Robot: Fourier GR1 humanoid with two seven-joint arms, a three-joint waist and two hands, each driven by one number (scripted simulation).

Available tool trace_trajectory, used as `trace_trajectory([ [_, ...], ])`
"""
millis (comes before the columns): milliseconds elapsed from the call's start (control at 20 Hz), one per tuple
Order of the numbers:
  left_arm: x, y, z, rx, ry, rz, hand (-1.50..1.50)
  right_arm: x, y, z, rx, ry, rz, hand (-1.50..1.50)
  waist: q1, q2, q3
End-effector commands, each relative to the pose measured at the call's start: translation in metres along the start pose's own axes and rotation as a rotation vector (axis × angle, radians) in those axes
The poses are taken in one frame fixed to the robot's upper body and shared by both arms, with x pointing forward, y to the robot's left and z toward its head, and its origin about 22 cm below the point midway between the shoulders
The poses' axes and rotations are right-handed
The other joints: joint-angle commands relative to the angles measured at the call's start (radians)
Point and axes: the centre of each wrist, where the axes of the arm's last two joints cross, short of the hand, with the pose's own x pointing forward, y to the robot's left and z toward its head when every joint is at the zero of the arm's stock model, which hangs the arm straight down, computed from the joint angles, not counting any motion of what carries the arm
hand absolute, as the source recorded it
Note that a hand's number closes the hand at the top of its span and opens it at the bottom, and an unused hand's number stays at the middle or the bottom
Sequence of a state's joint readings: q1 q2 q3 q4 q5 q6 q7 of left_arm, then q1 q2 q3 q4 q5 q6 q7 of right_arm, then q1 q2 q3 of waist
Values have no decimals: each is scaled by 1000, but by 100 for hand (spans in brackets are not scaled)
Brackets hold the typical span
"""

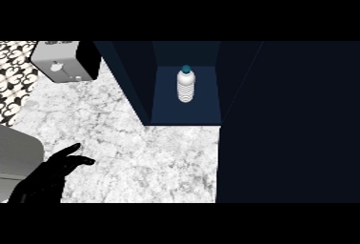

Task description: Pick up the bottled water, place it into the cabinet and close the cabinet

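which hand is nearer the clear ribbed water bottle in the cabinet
Left, by default. The black left hand rests open on the counter, below-left of the clear ribbed water bottle standing inside the dark blue cabinet. The right hand is not visible.

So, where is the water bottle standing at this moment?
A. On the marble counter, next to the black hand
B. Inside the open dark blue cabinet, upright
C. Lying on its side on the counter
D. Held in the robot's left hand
B: the water bottle stands upright on the floor of the open cabinet, while the left hand is down at the lower left over the counter, holding nothing.
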State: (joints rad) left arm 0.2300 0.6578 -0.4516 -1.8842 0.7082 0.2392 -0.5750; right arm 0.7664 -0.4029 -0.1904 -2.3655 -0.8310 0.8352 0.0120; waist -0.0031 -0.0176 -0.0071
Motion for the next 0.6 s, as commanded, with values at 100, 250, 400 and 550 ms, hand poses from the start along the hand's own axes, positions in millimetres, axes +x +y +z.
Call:
trace_trajectory([
  [100,22,27,11,23,-3,-25,-150,45,48,-35,192,17,209,150,20,-3,-4],
  [250,32,38,11,28,2,-30,-150,44,48,-41,258,33,214,150,18,-8,-5],
  [400,38,46,9,30,-20,-36,-150,42,46,-51,290,25,220,150,33,-5,-9],
  [550,42,56,17,26,14,-14,-150,39,45,-59,340,25,222,150,36,-13,-12],
])
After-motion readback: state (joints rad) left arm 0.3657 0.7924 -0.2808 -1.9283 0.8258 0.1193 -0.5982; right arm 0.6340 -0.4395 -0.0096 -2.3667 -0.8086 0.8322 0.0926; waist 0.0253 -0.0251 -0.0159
